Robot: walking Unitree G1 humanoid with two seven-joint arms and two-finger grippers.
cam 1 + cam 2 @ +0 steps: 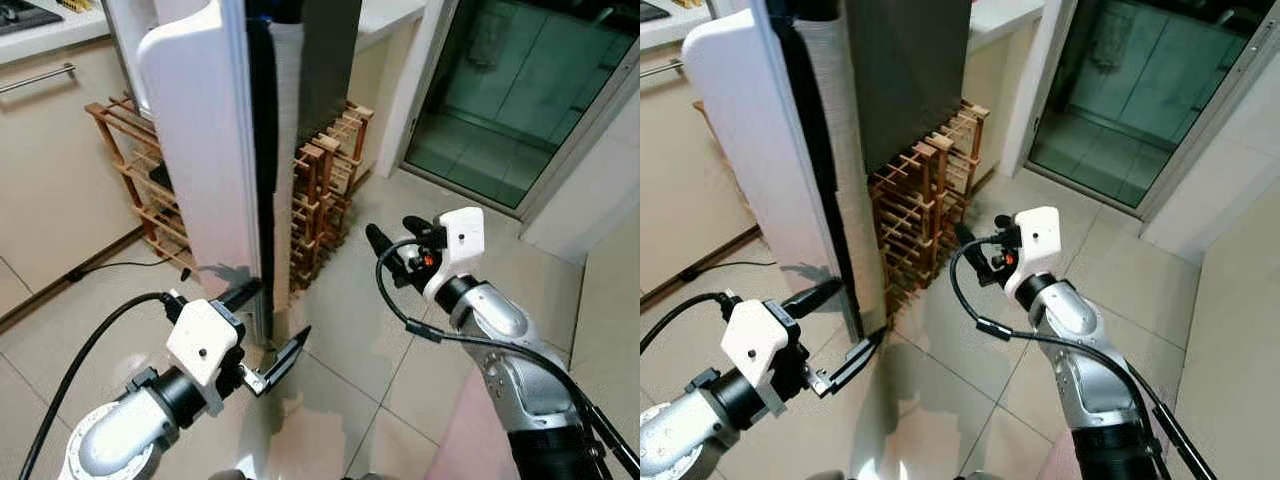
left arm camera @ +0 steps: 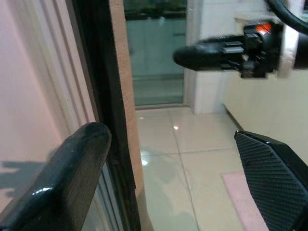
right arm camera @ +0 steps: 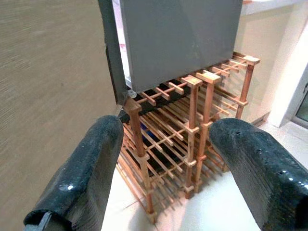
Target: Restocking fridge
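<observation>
The white fridge door (image 1: 195, 150) stands open and edge-on before me, with its dark seal along the edge and the grey fridge body (image 3: 178, 38) behind it. My left gripper (image 1: 265, 328) is open low down at the door's bottom edge, one finger on each side of the edge. In the left wrist view the seal runs up close beside one finger (image 2: 62, 183). My right gripper (image 1: 378, 248) is open and empty, held in the air to the right of the door and pointing at the wooden rack (image 3: 183, 134).
A wooden lattice rack (image 1: 320, 200) stands on the tiled floor behind the door. Cream cabinets (image 1: 50, 180) run along the left, with a black cable (image 1: 110, 267) on the floor. A glass sliding door (image 1: 520, 90) is at the far right.
</observation>
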